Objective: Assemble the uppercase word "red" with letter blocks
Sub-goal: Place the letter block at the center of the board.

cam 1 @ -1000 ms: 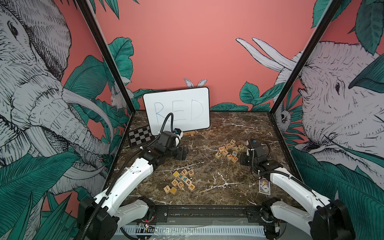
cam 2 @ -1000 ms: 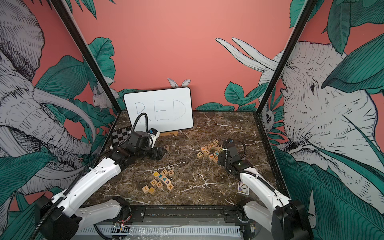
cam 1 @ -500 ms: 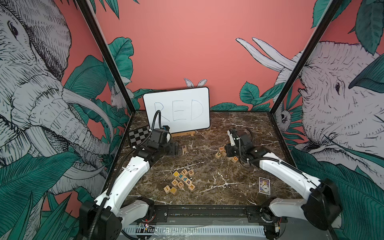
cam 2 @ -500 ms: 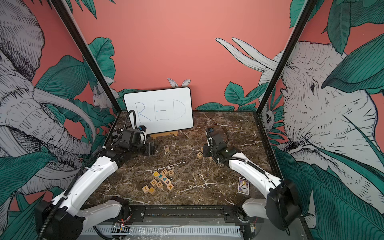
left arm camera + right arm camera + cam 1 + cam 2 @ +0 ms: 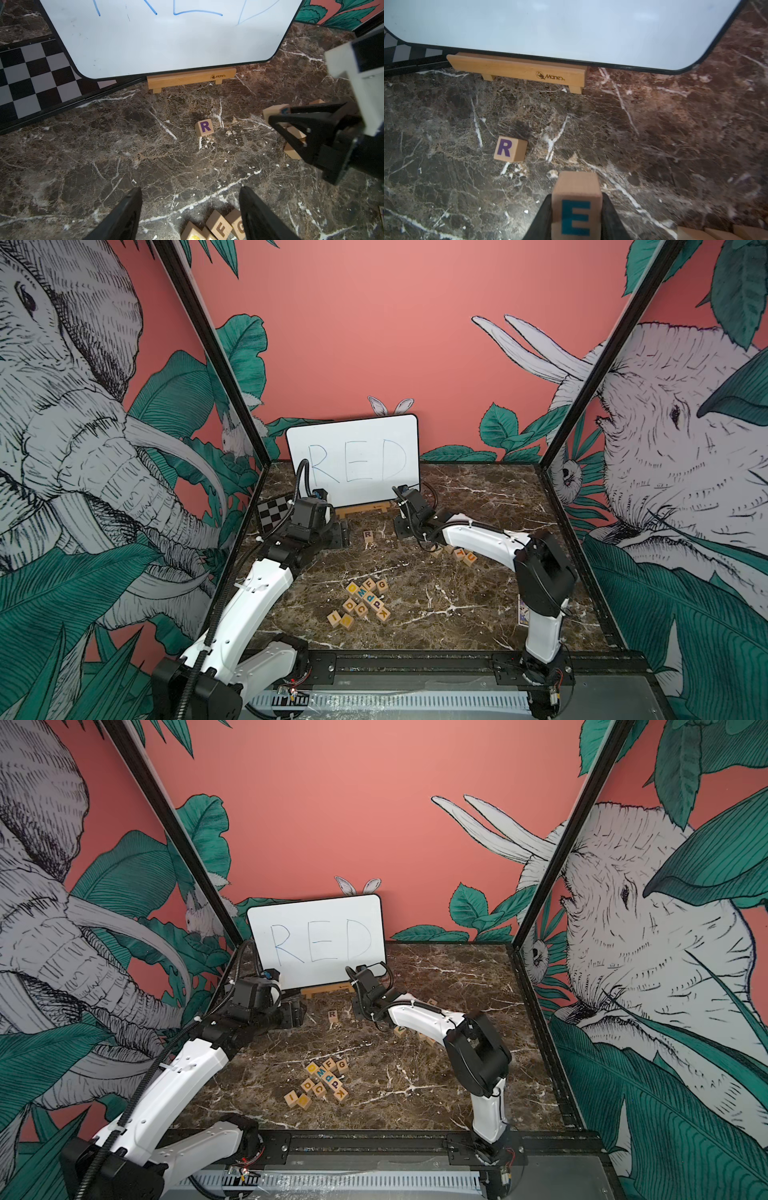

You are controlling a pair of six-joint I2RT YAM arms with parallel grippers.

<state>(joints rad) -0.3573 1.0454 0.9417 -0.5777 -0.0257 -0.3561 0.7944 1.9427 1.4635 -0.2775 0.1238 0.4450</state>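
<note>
The R block (image 5: 368, 536) sits flat on the worktop (image 5: 457, 614) just in front of the whiteboard's (image 5: 353, 464) wooden stand (image 5: 191, 78). Its purple R faces up, with the head of the letter toward the board, and the cube is turned slightly off square; being a cube, it has no long axis. The E block (image 5: 576, 216) is clamped between the right pincer's (image 5: 405, 529) fingers, its teal E turned to the wrist camera, near the R on its right; I cannot tell whether it touches the worktop. A second ago the left pincer (image 5: 190, 207) was over the spot where the R now lies and the right one was at the loose blocks (image 5: 461, 553) on the right; since then the left has drawn back and spread, and the right has carried the E inward. The left arm reaches low along the left side, its pincer moderately wide and empty, aimed at the R. The right arm has its elbow raised and its forearm stretched toward the board.
</note>
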